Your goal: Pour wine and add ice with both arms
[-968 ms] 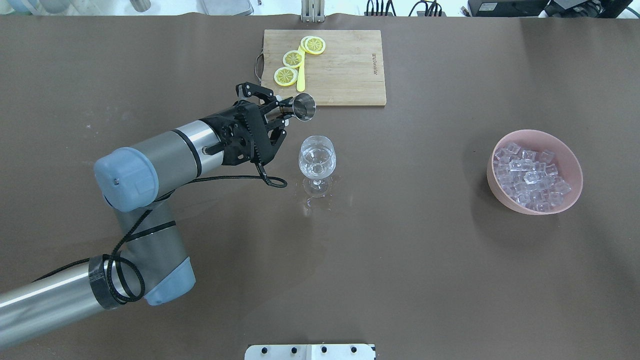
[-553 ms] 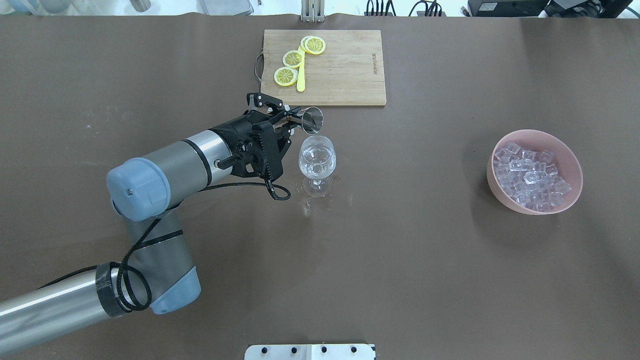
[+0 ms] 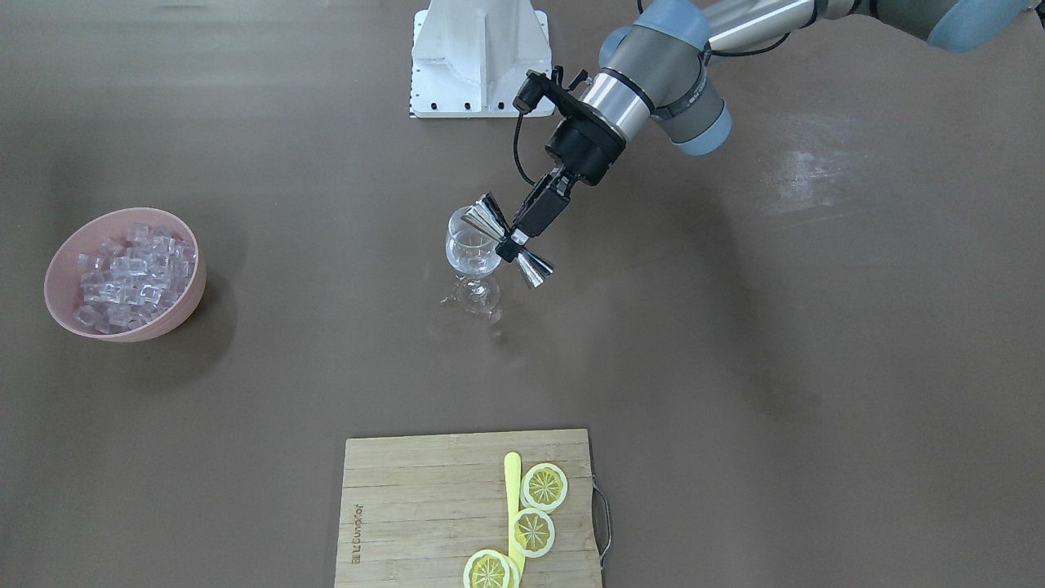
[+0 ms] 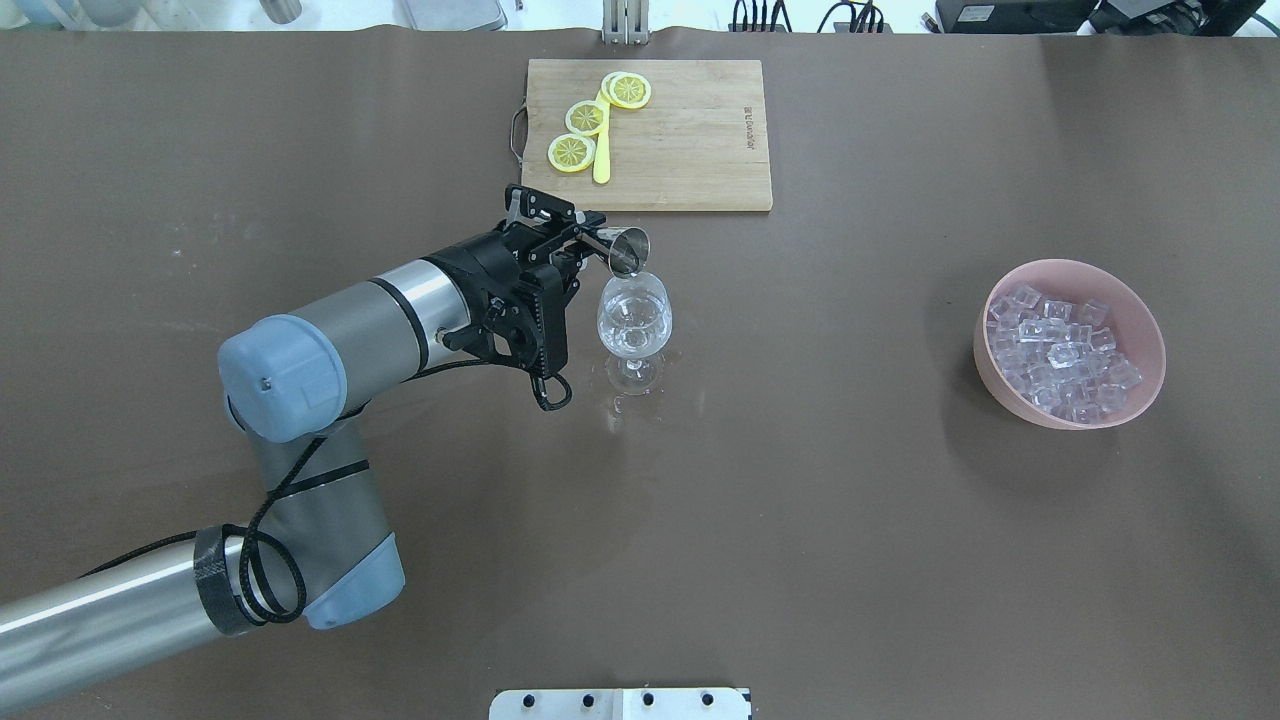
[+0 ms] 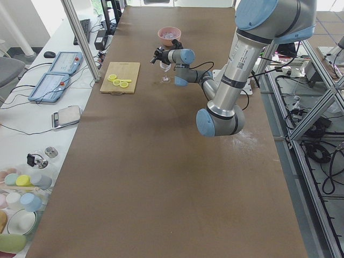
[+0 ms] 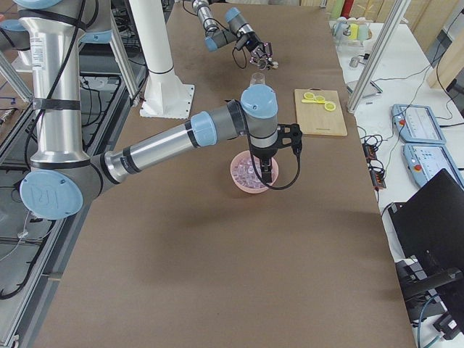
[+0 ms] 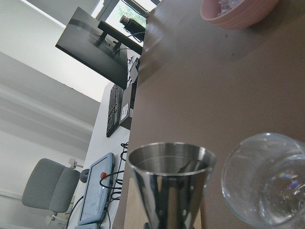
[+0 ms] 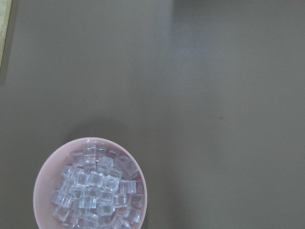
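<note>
My left gripper (image 4: 585,238) is shut on a steel double-ended jigger (image 4: 625,248) at its waist. It holds the jigger tilted, with the mouth at the far left rim of the stemmed wine glass (image 4: 634,318). The front view shows the jigger (image 3: 506,239) slanting across the glass (image 3: 472,249). The left wrist view shows the jigger's mouth (image 7: 170,183) beside the glass rim (image 7: 269,179). I cannot make out the clear wine for sure. The ice (image 4: 1060,350) fills a pink bowl (image 4: 985,350). My right gripper (image 6: 264,174) hangs over that bowl; I cannot tell whether it is open or shut.
A wooden cutting board (image 4: 690,140) with lemon slices (image 4: 572,152) and a yellow knife lies beyond the glass. Wet marks (image 4: 620,405) show on the table around the glass foot. A white pedestal (image 3: 478,57) stands at the robot's edge.
My left gripper has carried the jigger nearer and to the right, from beside the cutting board's edge to the glass rim, and has turned its mouth further down.
</note>
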`<action>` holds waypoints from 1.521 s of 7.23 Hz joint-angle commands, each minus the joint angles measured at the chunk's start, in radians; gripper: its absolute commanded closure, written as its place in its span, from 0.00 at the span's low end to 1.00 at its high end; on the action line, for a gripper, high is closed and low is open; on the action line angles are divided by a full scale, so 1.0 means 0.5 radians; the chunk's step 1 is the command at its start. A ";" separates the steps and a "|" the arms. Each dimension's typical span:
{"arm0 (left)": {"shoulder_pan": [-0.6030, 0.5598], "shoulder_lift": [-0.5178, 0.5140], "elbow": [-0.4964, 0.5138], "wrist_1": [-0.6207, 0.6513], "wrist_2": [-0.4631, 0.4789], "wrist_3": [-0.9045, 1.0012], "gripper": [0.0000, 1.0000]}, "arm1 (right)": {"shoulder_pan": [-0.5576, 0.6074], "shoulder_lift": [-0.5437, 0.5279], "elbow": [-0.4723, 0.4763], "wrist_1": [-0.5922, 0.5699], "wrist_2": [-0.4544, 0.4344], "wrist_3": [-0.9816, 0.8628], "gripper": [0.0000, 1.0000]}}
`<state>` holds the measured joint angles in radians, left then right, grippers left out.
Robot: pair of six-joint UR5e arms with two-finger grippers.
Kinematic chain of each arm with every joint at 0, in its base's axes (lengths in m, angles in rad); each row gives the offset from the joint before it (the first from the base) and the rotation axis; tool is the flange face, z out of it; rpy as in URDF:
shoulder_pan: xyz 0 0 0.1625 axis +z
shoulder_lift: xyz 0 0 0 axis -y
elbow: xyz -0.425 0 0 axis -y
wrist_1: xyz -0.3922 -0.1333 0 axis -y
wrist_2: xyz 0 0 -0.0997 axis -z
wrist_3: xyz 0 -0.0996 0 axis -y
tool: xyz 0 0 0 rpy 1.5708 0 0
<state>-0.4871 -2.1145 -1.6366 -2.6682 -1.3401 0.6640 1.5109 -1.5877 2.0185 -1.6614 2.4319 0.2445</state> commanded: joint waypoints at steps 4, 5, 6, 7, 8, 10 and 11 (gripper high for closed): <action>-0.001 -0.005 0.000 0.011 0.100 0.353 1.00 | 0.000 -0.003 0.016 0.000 0.005 0.008 0.00; -0.001 0.001 0.003 0.011 0.100 0.362 1.00 | 0.000 -0.003 0.016 0.000 0.005 0.008 0.00; -0.001 -0.002 0.003 0.011 0.100 0.399 1.00 | 0.000 -0.003 0.016 0.000 0.005 0.008 0.00; -0.001 -0.002 0.003 0.014 0.118 0.414 1.00 | 0.000 -0.003 0.016 0.000 0.005 0.008 0.00; -0.001 -0.014 0.003 0.011 0.146 0.475 1.00 | 0.000 -0.003 0.016 0.000 0.005 0.008 0.00; -0.001 -0.029 0.003 0.035 0.155 0.613 1.00 | 0.000 0.000 0.013 0.000 0.005 0.008 0.00; -0.004 -0.032 0.003 0.056 0.161 0.644 1.00 | 0.000 0.000 0.013 0.000 0.005 0.008 0.00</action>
<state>-0.4882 -2.1284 -1.6352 -2.6510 -1.2628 0.9591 1.5110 -1.5879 2.0255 -1.6613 2.4344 0.2485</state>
